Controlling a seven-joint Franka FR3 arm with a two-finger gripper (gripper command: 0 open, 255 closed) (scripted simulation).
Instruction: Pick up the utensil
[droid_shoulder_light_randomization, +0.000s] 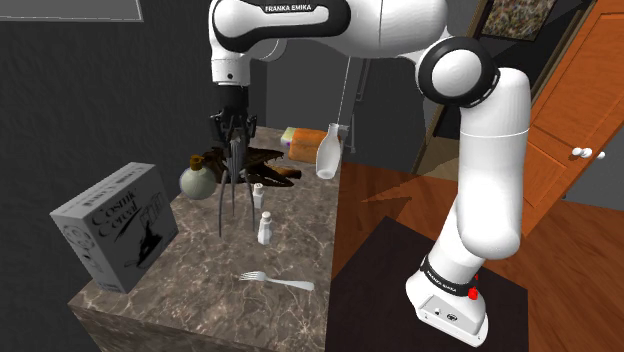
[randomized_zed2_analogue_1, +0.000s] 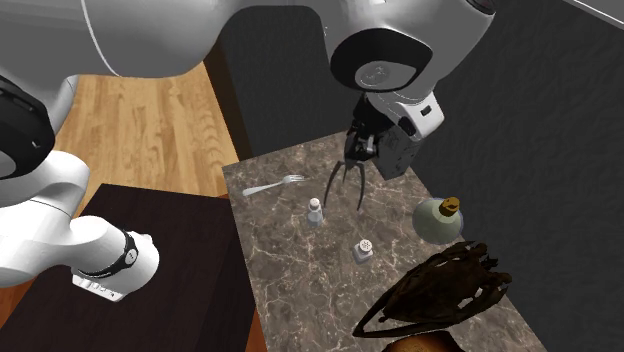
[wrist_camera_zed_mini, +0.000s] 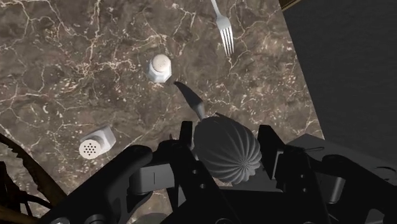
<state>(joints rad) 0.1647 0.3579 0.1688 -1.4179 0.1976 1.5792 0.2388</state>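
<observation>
Grey pronged utensil (wrist_camera_zed_mini: 226, 151): where is it?
— Clasped in your end effector (droid_shoulder_light_randomization: 232, 135), ribbed head between fingers; prongs hang over brown marbled surface (droid_shoulder_light_randomization: 190, 270), tips possibly touching. Silver fork (droid_shoulder_light_randomization: 277, 281) lies apart.

- Table (droid_shoulder_light_randomization: 200, 292): brown marble top with pale veins, set against a dark wall.
- Grey cereal box (droid_shoulder_light_randomization: 115, 228): upright near the table's corner at the shoulder view's left.
- Round greenish flask (randomized_zed2_analogue_1: 438, 219), stoppered, just beside a dark woven basket (randomized_zed2_analogue_1: 440, 290).
- Two small white shakers, apart from each other on open marble: one plain-capped (wrist_camera_zed_mini: 159, 67), one with a holed top (wrist_camera_zed_mini: 97, 141).
- Clear bottle (droid_shoulder_light_randomization: 329, 152) at the far table edge, next to a yellowish block (droid_shoulder_light_randomization: 300, 142).
- Wooden floor (randomized_zed2_analogue_1: 150, 130); orange door (droid_shoulder_light_randomization: 570, 100) with white knobs (droid_shoulder_light_randomization: 580, 153).
</observation>
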